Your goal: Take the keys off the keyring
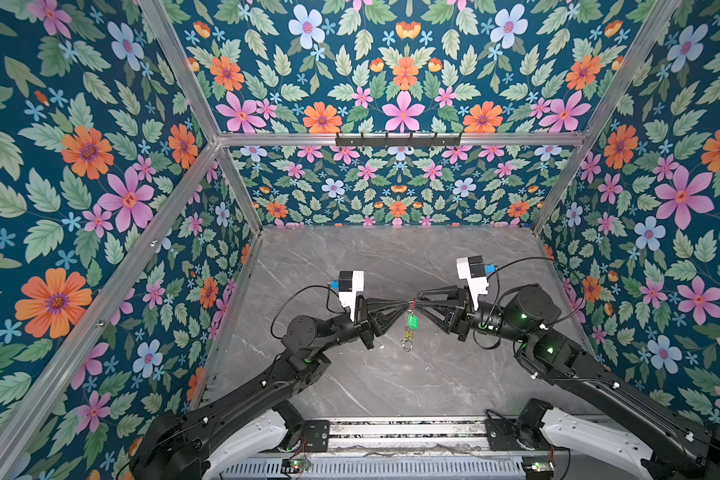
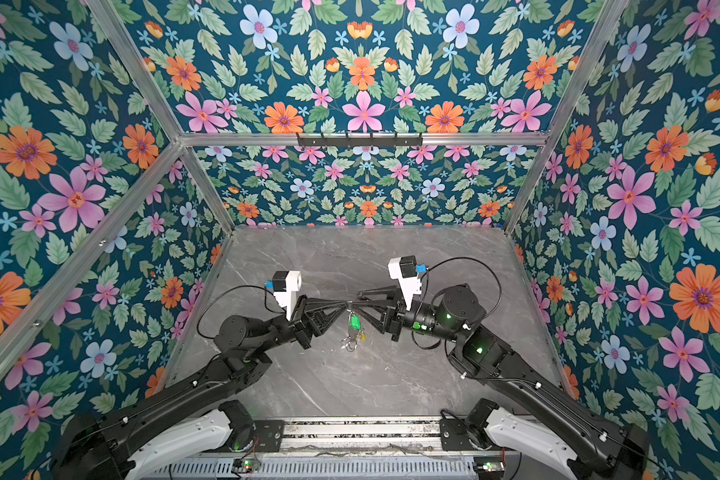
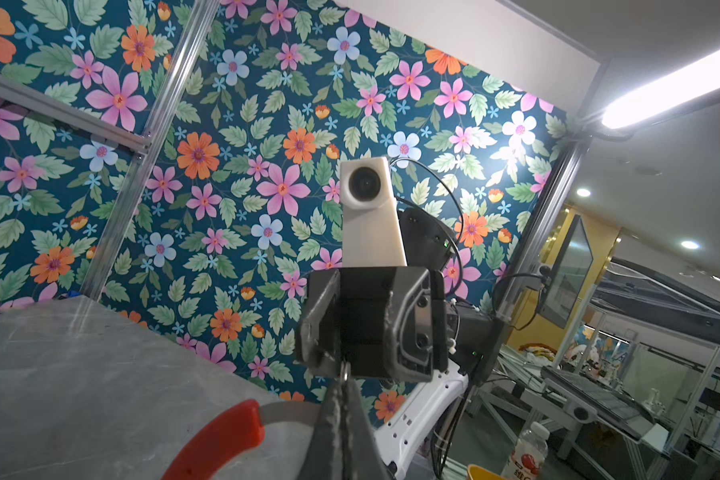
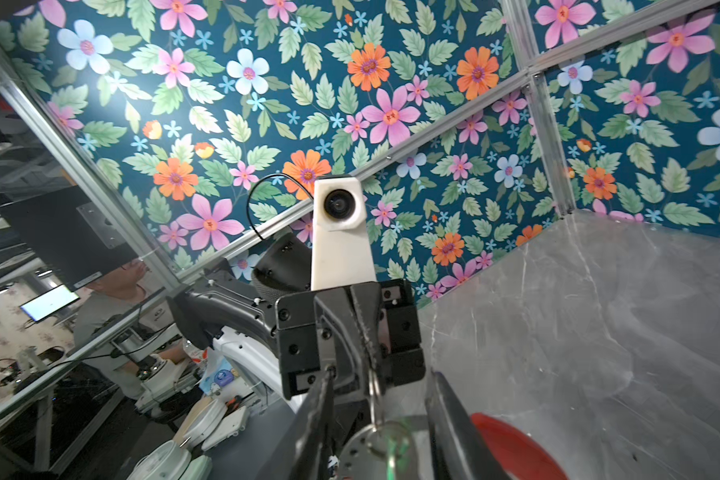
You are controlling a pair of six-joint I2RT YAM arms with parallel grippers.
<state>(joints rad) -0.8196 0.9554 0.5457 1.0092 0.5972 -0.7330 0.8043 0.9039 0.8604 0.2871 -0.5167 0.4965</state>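
Note:
Both grippers meet tip to tip above the middle of the table. My left gripper (image 3: pixel 344 374) (image 1: pixel 407 303) is shut on the keyring (image 3: pixel 287 415), whose red sleeve (image 3: pixel 221 440) curves away beside the fingers. A small metal loop pokes out at the tips. The keys hang under the tips in both top views, the green tag (image 1: pixel 411 320) (image 2: pixel 353 321) above the yellow tag (image 1: pixel 409 333) (image 2: pixel 361 334). My right gripper (image 4: pixel 381 374) (image 1: pixel 420 297) is open. A small loop and a silvery key head (image 4: pixel 362 453) hang between its fingers without touching them. The red sleeve (image 4: pixel 512 444) lies just outside one finger.
The grey marble table (image 1: pixel 391 386) lies below the hanging bunch. Small bare loops (image 1: pixel 406 344) dangle lowest. Flowered walls with aluminium posts close in three sides. A black hook rail (image 1: pixel 398 140) is fixed on the back wall.

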